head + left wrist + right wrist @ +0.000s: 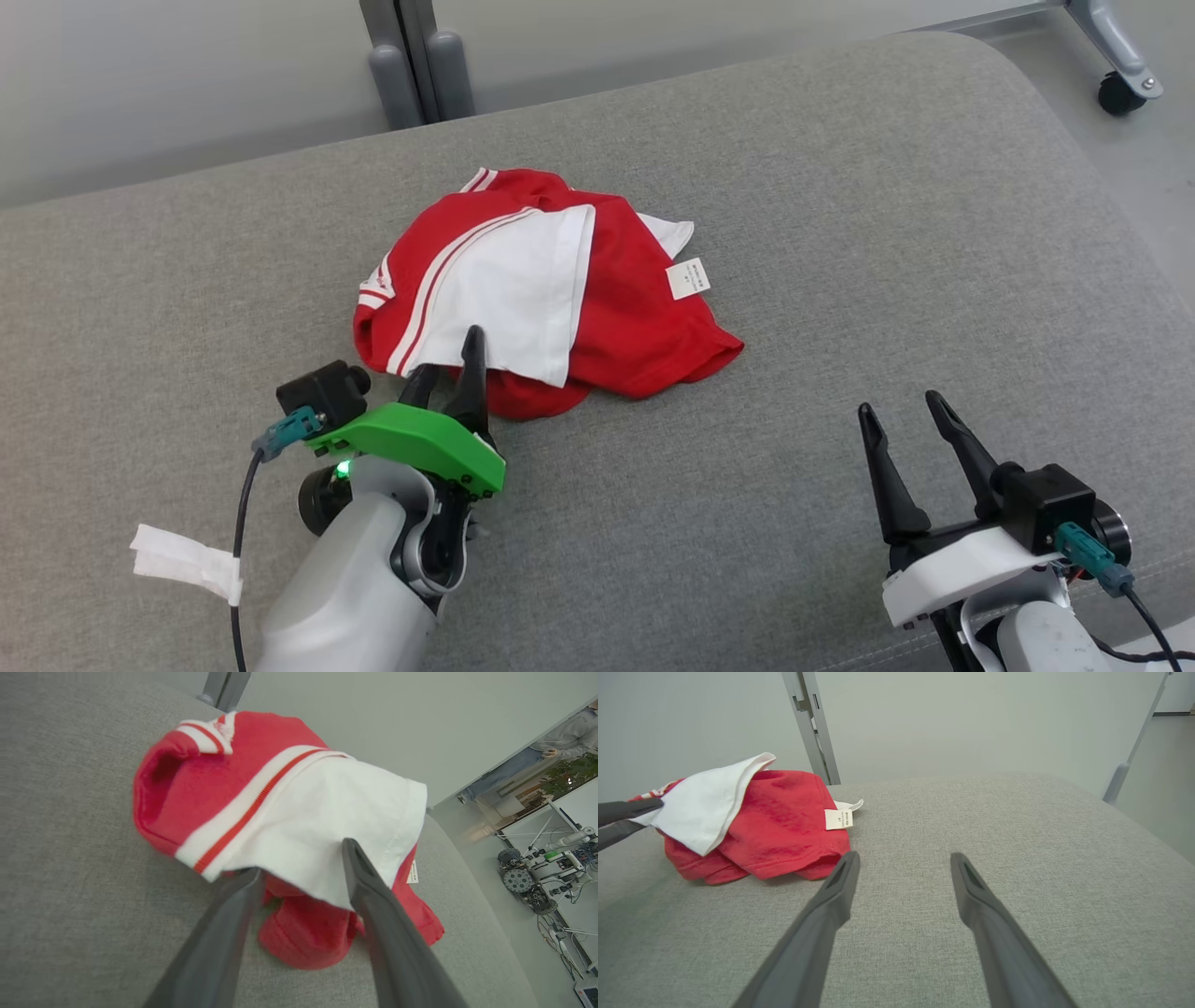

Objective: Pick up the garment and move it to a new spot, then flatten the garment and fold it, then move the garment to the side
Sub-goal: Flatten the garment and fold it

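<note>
While I watch from the head camera, my right gripper (pixel 900 403) is nearest, by the cushion's (pixel 840 233) near right corner. Its fingers (pixel 822 914) are spread wide with nothing but bare grey fabric between them, and it is well apart from the garment (pixel 560 280).

Left arm now: a strip of white tape (pixel 182 560) on the cable beside the forearm, a green cover (pixel 420 443) above it. The left gripper (pixel 450 353) is a bit further in, left of the near edge's middle, right at the garment's near hem. Its fingers stand apart, not pinched. From its wrist camera one finger (pixel 224 933) slips in low under the white flap (pixel 327 826) and the other lies across the flap's top, so the flap's edge sits between them. I can't tell whether the low finger touches the cloth.

The garment is a crumpled heap around the cushion's centre, slightly left. It is red, with a white panel folded over the top and white stripes down its left side. A small white label (pixel 689 278) faces up on its right side, and a red hem bulges out toward the near edge.

Past the far edge, two grey posts (pixel 411 56) rise against the wall, and a black caster (pixel 1118 93) stands on the floor off the far right corner. Way off in the left wrist camera, a person (pixel 565 737) stands, and a wheeled machine (pixel 528 877) sits on the floor.
</note>
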`<state>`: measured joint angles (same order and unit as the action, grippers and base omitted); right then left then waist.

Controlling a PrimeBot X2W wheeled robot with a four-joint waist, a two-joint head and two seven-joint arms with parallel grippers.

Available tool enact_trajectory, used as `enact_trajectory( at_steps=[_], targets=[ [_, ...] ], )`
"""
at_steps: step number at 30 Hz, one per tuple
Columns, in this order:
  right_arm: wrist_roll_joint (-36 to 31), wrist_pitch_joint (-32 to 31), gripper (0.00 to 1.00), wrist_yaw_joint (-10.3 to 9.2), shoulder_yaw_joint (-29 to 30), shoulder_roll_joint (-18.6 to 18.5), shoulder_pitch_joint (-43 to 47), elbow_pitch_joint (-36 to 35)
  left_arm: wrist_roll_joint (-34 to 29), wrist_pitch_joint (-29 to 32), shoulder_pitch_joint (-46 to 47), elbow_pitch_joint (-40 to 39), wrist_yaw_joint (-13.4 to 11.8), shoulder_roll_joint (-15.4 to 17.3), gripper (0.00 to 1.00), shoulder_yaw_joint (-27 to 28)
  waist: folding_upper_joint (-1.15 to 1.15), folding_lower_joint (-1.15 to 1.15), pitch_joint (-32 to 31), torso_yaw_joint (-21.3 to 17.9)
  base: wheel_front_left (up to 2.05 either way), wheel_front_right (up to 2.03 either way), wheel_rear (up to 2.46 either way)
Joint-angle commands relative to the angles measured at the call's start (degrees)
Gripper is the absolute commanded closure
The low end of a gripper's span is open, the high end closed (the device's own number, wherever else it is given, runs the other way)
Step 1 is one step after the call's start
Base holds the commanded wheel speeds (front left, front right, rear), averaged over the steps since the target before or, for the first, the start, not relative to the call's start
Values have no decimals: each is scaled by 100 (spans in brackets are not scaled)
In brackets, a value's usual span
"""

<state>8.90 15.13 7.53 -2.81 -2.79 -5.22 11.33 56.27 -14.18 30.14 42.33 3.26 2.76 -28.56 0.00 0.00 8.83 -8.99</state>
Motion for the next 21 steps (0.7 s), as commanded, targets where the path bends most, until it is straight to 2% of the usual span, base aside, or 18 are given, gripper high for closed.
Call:
enact_trajectory(
  at_steps=[1, 2, 7, 13, 17, 21],
  targets=[
    [-31, 3, 0, -8, 19, -21, 78, 0, -137, -59, 71, -25, -69, 25, 88, 10, 0, 0, -31, -5, 0, 0, 0],
    [-32, 3, 0, -8, 31, -21, 99, 2, -195, -66, 68, -45, -81, 25, 100, 21, 0, 0, -48, 3, 0, 0, 0],
    [-31, 3, 0, -8, 39, -21, 167, 8, -505, -102, -64, -195, -124, 25, 100, 66, 0, 0, -140, 107, 0, 0, 0],
    [-25, 3, 0, -8, 11, -21, 250, 42, -890, -103, -293, -727, -59, 30, 100, 277, 0, 0, -295, 258, 0, 0, 0],
    [-29, 3, 0, -8, 40, -20, 323, 50, -1127, -104, -584, -1162, -80, 265, 100, 413, 0, 0, -399, 348, 0, 0, 0],
    [-29, 3, 0, -8, 81, -21, 347, 51, -1310, -105, -942, -1657, -176, 664, 100, 583, 0, 0, -461, 415, 0, 0, 0]
  ],
)
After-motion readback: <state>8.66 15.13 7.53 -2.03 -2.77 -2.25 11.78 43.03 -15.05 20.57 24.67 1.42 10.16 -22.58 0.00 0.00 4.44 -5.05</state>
